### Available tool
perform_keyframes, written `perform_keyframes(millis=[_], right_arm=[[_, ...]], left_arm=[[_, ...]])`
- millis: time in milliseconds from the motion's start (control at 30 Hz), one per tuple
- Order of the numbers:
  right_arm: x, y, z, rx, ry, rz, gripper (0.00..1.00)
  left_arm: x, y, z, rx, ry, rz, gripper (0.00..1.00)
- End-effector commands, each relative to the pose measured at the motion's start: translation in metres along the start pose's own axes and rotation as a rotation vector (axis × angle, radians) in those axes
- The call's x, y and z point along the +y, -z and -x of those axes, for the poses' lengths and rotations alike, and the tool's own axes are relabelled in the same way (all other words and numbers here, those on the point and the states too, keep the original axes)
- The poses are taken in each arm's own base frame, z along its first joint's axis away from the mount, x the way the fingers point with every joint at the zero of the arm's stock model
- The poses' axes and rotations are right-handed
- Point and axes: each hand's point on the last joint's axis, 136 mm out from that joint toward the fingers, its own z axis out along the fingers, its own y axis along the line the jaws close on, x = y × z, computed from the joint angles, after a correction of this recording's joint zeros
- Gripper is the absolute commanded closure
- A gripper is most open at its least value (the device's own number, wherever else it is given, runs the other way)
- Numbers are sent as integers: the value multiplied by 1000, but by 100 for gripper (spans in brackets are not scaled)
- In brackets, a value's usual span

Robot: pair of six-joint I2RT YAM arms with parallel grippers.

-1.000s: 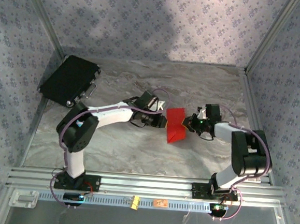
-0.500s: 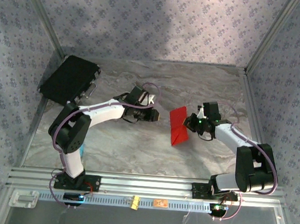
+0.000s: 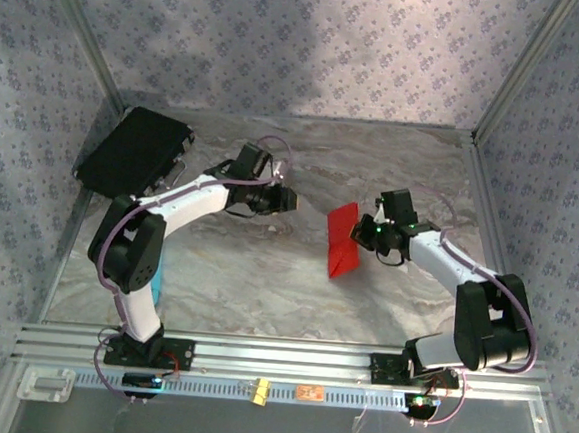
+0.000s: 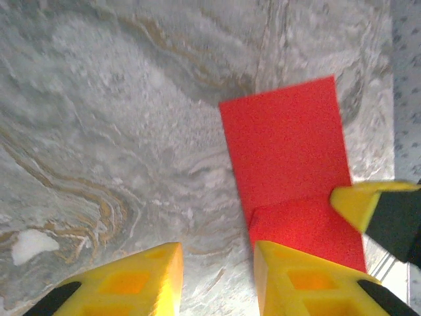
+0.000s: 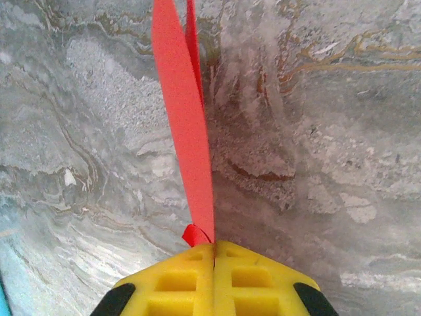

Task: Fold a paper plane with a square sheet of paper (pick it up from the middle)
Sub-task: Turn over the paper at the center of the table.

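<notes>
Pinching side: the square sheet of paper [image 3: 342, 239] is held by the right end effector [image 3: 371, 233], whose 2 yellow fingers [image 5: 172, 284] are pressed tight together on 1 edge of it.
Paper, shape: a fold is seen in the red sheet; 2 layers are shown edge-on in the right wrist view, parted slightly at the far end, and a small curl is squeezed at the fingertips.
Paper, place: it is found right of the table's centre, between the 2 arms; whether its lower edge touches the table [image 3: 255, 274] cannot be told.
Left end effector [image 3: 289, 200]: its jaws are parted narrowly, with nothing between them but bare marbled table; it is placed to the left of the sheet, apart from it.
Left wrist view: the flat red face is seen ahead and to the right, with a folded flap at its near end, where 1 yellow finger of the right end effector is laid against it.
Black case [image 3: 134, 152]: it is parked at the far left corner, well apart from the sheet.
</notes>
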Motion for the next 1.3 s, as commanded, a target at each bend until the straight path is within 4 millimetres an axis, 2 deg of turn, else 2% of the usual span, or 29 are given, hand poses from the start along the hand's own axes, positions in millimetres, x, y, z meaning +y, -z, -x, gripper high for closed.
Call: perform_keyframes(millis=[0,100,200,233,300,433,533,667,767,800,900,1000,1100,1267], right_arm=[[-5,11,-10,29,49,-52,99],[-4,24,-10,17,89,-66,98],[4,45,-10,-6,110,-71,98],[5,49,-10,-19,117,-71,98],[6,56,-10,-32,131,-78,98],[6,59,-12,-47,193,-137,98],[9,60,-9,-81,234,-192,98],[9,66,-11,-109,310,-317,98],[13,73,-10,-145,358,-387,98],[15,76,-10,-156,388,-415,98],[8,86,-2,-206,441,-570,98],[8,95,8,-264,471,-679,97],[17,95,15,-312,519,-732,97],[22,75,17,-305,550,-799,97]], left_arm=[[-5,13,-6,37,15,-5,66],[-9,21,-9,25,-9,-11,61],[-30,34,-19,72,-37,-53,60],[-30,38,-20,54,-50,-43,58],[-22,45,-26,32,-41,-15,55],[-9,65,-45,-7,-36,31,54],[3,81,-58,-52,-26,52,47],[18,89,-66,-72,-16,81,42],[23,94,-65,-102,-12,87,40],[26,95,-62,-123,-11,94,36],[34,96,-50,-164,14,111,30],[40,96,-42,-169,33,120,29],[55,96,-39,-185,69,154,29],[83,102,-40,-207,154,181,27]])
